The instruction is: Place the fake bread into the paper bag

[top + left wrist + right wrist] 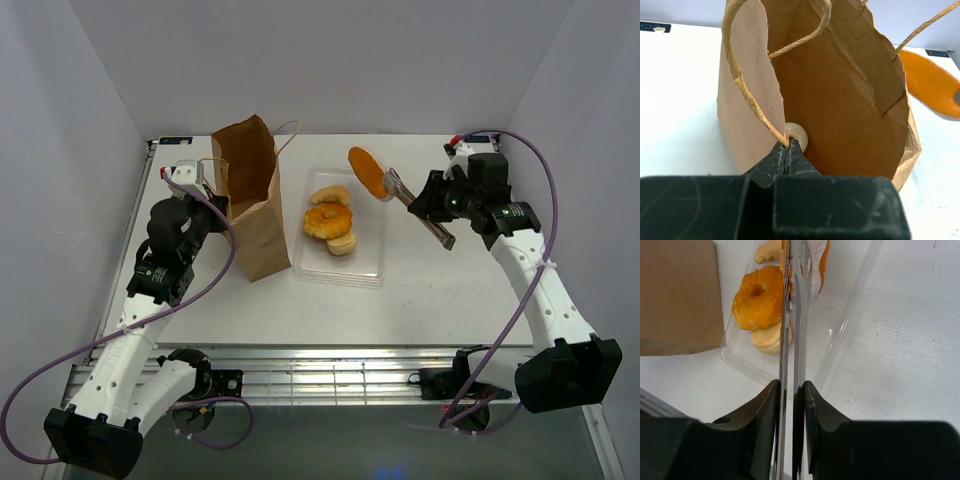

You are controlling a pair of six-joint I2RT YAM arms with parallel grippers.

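The brown paper bag [250, 195] stands open at the left of the clear tray [372, 262]. My left gripper [207, 186] is shut on the bag's near rim by its string handle [740, 75], jaws closed at the paper edge [787, 146]. A pale cream roll [799, 135] lies inside the bag. My right gripper [425, 203] is shut on thin metal tongs [792, 330], which pinch a flat golden-orange bun [367, 171] in the air over the tray's far edge. A ring doughnut [328, 219] and two cream rolls [343, 244] lie in the tray.
The orange bun also shows in the left wrist view [932, 82], right of the bag. In the right wrist view the doughnut [759, 297] and a cream roll [767, 337] lie left of the tongs, with the bag's side [680, 295] beyond. White walls enclose the table.
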